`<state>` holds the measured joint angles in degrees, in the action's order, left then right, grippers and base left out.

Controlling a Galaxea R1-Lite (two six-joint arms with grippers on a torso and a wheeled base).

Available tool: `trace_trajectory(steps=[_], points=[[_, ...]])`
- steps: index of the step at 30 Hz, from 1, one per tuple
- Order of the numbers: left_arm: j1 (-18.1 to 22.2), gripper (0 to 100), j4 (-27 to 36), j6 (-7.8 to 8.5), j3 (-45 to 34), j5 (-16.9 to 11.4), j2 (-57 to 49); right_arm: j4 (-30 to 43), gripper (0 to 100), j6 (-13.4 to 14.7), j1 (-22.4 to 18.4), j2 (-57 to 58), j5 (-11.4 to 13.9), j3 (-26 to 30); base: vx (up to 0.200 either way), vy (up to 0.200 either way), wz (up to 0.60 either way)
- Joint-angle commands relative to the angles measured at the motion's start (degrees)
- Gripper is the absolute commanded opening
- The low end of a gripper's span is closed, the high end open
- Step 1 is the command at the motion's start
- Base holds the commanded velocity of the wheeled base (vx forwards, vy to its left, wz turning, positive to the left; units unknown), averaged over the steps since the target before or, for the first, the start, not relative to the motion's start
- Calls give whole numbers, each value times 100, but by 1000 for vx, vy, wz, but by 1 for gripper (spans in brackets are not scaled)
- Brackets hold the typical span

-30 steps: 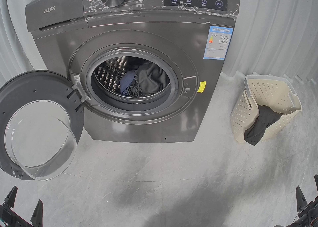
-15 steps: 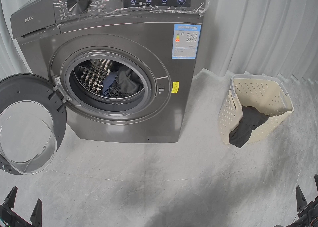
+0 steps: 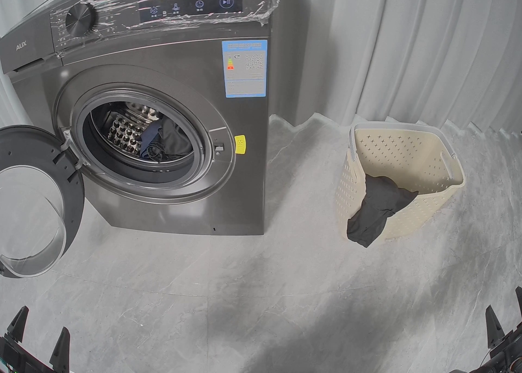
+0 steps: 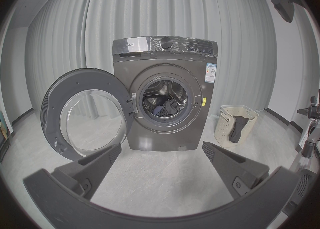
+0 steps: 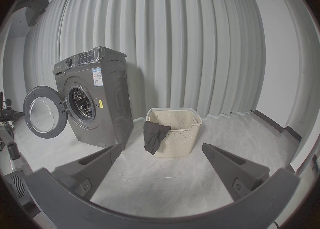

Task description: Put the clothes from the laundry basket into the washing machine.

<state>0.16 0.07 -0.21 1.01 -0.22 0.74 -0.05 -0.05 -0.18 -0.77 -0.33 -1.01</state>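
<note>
A grey front-loading washing machine [image 3: 163, 53] stands at the left with its round door [image 3: 32, 200] swung open to the left. Dark clothes [image 3: 166, 140] lie inside the drum [image 4: 165, 106]. To its right on the floor sits a cream laundry basket [image 3: 413, 156], and a dark garment [image 3: 378, 208] hangs over its near rim [image 5: 154, 136]. My left gripper [image 3: 39, 333] is low at the near left, open and holding nothing. My right gripper [image 3: 505, 317] is low at the near right, also open and holding nothing. Both are far from the basket and the machine.
Pale curtains [image 3: 408, 37] line the back wall behind the machine and basket. The grey marbled floor [image 3: 272, 292] stretches bare between me and both. The open door juts out over the floor at the left.
The whole head view has swung to the right, so the machine sits further left and the basket nearer the middle. Both grippers keep their places in the picture, still open.
</note>
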Motion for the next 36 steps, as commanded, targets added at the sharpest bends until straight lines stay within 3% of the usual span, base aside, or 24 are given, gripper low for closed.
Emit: trace_trajectory(steps=[1, 8, 22, 27, 36], points=[[2, 100, -7, -14, -101, -4, -74, -4, 100, -4, 1, 33, -2, 101, 0, -200, 0], [2, 100, 1, 30, -101, -4, -74, -4, 100, -4, 1, 33, -2, 101, 0, -200, 0], [2, 100, -7, -41, -101, -4, -74, 5, 100, 5, 1, 33, -2, 101, 0, -200, 0], [2, 100, -7, -50, -101, -4, -74, 5, 100, -4, 1, 33, -2, 101, 0, 0, 0], [2, 100, -7, -50, -101, -4, -74, -153, 100, -21, -8, 68, 15, -39, 200, 0, 0]])
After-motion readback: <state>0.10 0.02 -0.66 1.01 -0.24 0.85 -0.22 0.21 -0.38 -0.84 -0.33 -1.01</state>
